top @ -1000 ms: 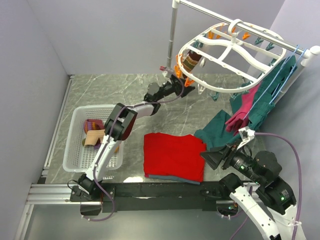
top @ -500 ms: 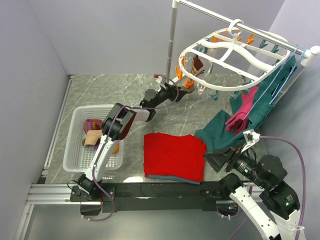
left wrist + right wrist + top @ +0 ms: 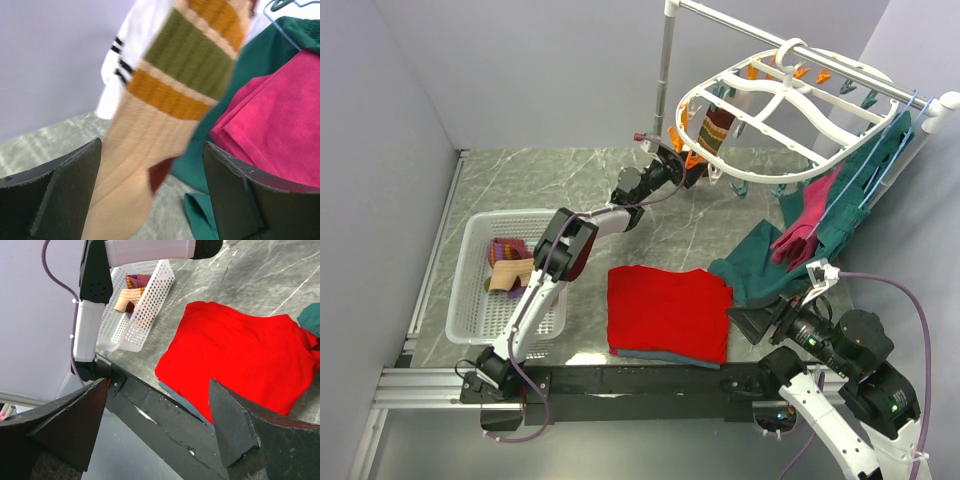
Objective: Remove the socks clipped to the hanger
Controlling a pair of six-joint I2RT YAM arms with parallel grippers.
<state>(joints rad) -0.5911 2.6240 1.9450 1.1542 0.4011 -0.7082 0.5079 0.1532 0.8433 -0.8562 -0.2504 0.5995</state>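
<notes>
The white oval hanger [image 3: 775,108] hangs from the rail at the back right, with orange and teal pegs. A tan-brown striped sock [image 3: 714,128] is clipped at its left end. My left gripper [image 3: 670,163] is raised just left of and below that sock. In the left wrist view my left gripper [image 3: 152,150] is open, and the tan sock [image 3: 165,95] hangs down between the jaws, close to the left finger. A whitish sock [image 3: 122,62] hangs behind it. My right gripper [image 3: 746,318] is open and empty at the front right, also seen in its wrist view [image 3: 157,385].
A white slotted basket [image 3: 470,290] at the left holds a maroon sock [image 3: 503,249] and a tan sock [image 3: 510,276]. A red cloth [image 3: 668,310] lies flat in front. Teal and pink garments [image 3: 820,215] hang on blue hangers at the right.
My left gripper moved slightly away from the hanger, then back to the tan sock. The hanger swung and the sock moved with it. The right arm shifted slightly.
</notes>
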